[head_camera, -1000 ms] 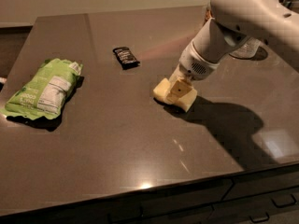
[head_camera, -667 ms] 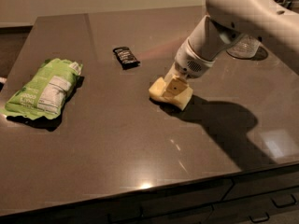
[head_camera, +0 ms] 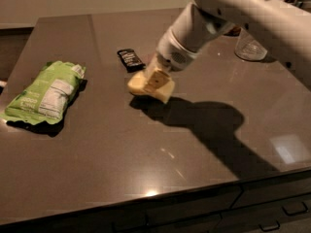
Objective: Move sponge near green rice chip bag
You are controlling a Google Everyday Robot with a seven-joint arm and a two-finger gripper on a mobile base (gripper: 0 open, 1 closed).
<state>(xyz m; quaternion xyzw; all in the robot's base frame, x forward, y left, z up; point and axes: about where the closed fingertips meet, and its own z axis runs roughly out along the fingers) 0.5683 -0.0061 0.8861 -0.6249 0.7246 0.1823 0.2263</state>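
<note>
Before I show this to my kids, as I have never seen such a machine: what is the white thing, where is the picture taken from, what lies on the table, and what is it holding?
The white thing is a robot arm, reaching in from the upper right. At its tip is the gripper, two fingers that close like tongs. There is only one picture, taken from in front of the table and looking down on it. Where that camera is mounted I cannot tell. The gripper is closed on a pale yellow sponge near the middle of the table. To the left lies a green chip bag, well apart from the sponge. Just behind the sponge lies a small black bar. At the far right, behind the arm, stands a clear container.
</note>
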